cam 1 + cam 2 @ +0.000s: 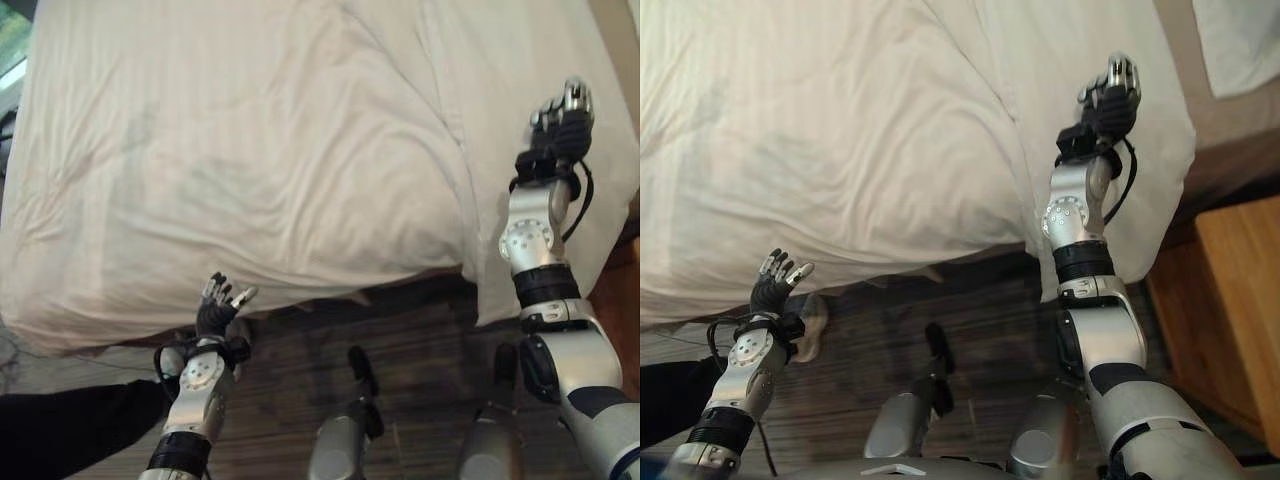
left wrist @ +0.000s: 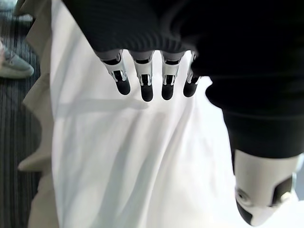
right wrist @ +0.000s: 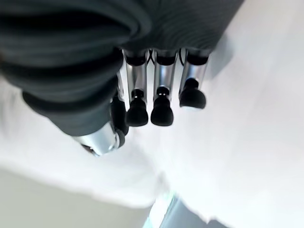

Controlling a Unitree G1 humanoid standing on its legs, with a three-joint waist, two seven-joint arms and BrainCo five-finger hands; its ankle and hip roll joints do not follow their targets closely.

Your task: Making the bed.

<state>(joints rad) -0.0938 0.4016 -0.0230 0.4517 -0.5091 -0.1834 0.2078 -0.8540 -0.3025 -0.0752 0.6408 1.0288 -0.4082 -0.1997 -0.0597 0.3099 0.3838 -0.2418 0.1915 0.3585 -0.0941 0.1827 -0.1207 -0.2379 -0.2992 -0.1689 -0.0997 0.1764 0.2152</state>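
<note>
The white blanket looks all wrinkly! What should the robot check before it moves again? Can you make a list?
1. Left robot hand free to grab: ok, fingers straight, holding nothing, at the bed's near edge.
2. Right robot hand free: ok, fingers relaxed over the blanket, gripping nothing.
3. White blanket smooth: not ok, creases run across it.
4. Blanket hanging evenly: not ok, one flap by the right arm droops lower than the rest of the near edge.
5. Blanket covering the bed's far end: cannot tell, out of sight.
6. Nightstand clear of the right arm: ok, it stands apart, beside the bed.
</note>
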